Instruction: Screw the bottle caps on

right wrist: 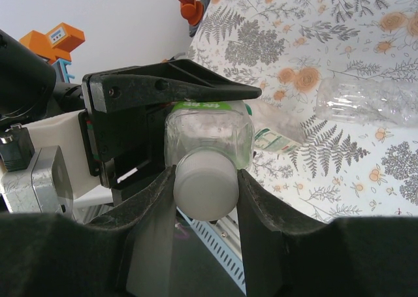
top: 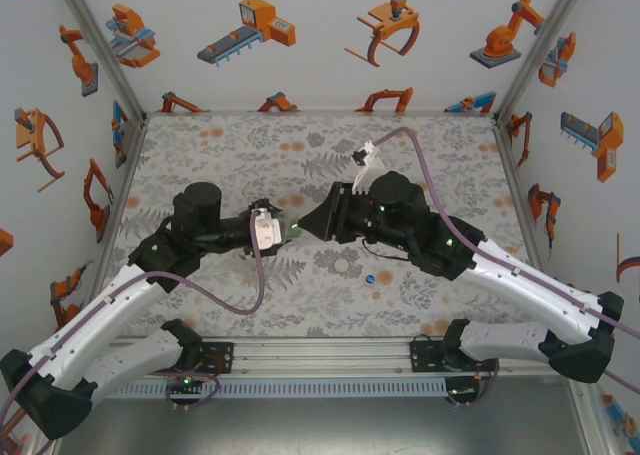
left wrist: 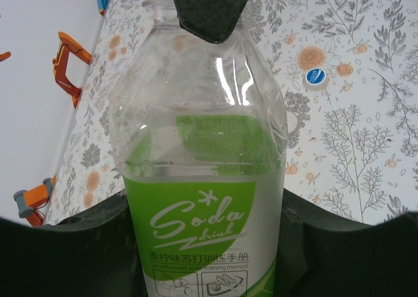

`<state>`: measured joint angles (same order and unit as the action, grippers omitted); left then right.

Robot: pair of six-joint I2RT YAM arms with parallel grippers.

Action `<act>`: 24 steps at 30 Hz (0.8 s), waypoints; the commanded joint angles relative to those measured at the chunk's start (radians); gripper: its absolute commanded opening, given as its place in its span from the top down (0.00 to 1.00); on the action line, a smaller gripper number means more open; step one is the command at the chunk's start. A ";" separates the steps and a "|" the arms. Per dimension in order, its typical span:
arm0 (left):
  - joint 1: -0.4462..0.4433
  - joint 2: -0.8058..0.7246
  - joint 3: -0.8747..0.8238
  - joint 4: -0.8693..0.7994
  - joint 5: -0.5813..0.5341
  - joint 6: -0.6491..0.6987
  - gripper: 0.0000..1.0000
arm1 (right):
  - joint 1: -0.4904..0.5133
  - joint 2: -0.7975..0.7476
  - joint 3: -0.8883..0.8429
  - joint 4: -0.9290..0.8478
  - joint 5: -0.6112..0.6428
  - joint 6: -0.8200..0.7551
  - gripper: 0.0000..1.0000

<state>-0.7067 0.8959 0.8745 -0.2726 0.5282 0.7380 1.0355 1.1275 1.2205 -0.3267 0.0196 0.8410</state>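
table (top: 230, 145): grey leaf-print cloth, orange blooms, beneath left gripper (top: 288, 231) | walls (top: 300, 45): white, orange robot cartoons, beyond it and at either side | corner posts (top: 98, 40): bare metal | rail (top: 320, 353): slotted metal, nearside | light: even, soft

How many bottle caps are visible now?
2. A white cap is in the right pincer, at the neck of the bottle; a blue cap lies on the table. Others may be hidden.
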 commanded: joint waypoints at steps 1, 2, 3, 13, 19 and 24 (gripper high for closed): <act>-0.003 -0.015 -0.012 0.048 0.036 -0.025 0.53 | -0.010 0.011 0.044 -0.020 0.008 -0.017 0.82; -0.003 -0.016 -0.013 0.049 0.040 -0.026 0.45 | -0.012 0.016 0.053 -0.035 0.009 -0.023 0.82; -0.003 -0.018 -0.013 0.050 0.045 -0.026 0.28 | -0.017 0.021 0.064 -0.055 0.011 -0.030 0.83; -0.001 -0.026 -0.018 0.056 0.049 -0.028 0.03 | -0.152 0.041 0.132 -0.265 0.015 -0.129 0.84; 0.002 -0.043 -0.037 0.111 -0.006 -0.070 0.03 | -0.316 0.109 0.191 -0.401 -0.066 -0.212 0.84; 0.015 -0.043 -0.043 0.160 -0.071 -0.129 0.03 | -0.422 0.209 0.281 -0.525 -0.078 -0.317 0.84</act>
<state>-0.7033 0.8658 0.8425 -0.1707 0.5014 0.6651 0.6529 1.2961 1.4372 -0.7422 -0.0303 0.6163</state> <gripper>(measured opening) 0.971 0.386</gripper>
